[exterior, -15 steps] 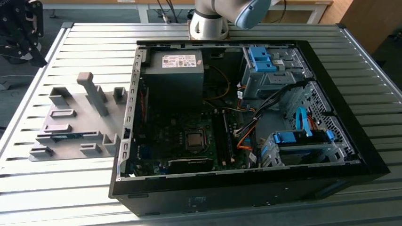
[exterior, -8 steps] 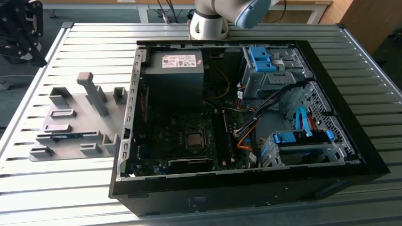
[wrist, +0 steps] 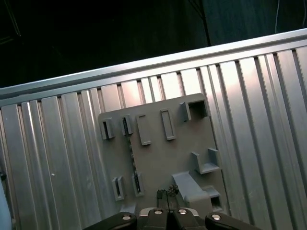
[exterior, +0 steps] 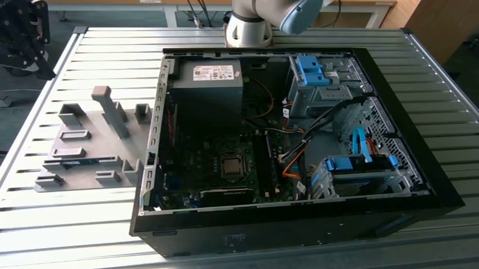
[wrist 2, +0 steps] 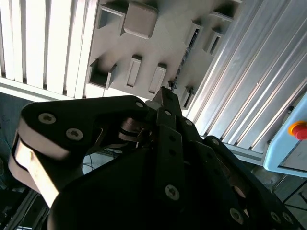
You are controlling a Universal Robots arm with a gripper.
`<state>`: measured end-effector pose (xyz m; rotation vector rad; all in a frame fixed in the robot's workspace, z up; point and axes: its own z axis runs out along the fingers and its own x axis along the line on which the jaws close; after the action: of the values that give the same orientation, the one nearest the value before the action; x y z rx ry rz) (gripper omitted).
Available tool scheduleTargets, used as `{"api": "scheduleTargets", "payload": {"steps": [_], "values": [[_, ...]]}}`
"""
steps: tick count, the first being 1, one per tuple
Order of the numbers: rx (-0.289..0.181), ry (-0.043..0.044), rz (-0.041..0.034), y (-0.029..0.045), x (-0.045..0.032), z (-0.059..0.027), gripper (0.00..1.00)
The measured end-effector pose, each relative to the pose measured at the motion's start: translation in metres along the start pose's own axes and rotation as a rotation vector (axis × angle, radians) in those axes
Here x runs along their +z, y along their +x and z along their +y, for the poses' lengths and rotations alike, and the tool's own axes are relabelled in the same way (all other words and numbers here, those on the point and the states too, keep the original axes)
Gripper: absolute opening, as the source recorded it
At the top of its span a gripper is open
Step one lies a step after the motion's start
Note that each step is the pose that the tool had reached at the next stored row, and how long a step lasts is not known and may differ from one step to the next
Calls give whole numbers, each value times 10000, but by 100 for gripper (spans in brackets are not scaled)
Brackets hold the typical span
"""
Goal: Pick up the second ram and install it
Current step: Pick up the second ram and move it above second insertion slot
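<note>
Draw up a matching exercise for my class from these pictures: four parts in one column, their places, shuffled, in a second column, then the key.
Parts
1. second ram
2. power supply
3. CPU socket
4. blue drive brackets

Places
A. inside the computer case, at the end nearest the arm's base
B. along the case's side at the exterior view's right
C. held in the grey fixture plate on the table, outside the case
D. on the motherboard, mid-case

Pairs: 1-C, 2-A, 3-D, 4-B

Second ram point(exterior: 77, 163) mostly hidden in fixture point(exterior: 101, 147) slot — arm point(exterior: 253, 25) cropped above.
</note>
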<state>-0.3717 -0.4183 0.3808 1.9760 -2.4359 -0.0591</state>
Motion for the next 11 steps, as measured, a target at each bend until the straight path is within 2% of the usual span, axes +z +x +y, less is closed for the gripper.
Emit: {"api": "scheduleTargets", "payload": {"steps": [7,11], "values": [[-13,0,1,0,0,0,11],[-282,-6,9,19,14,4,11]]}}
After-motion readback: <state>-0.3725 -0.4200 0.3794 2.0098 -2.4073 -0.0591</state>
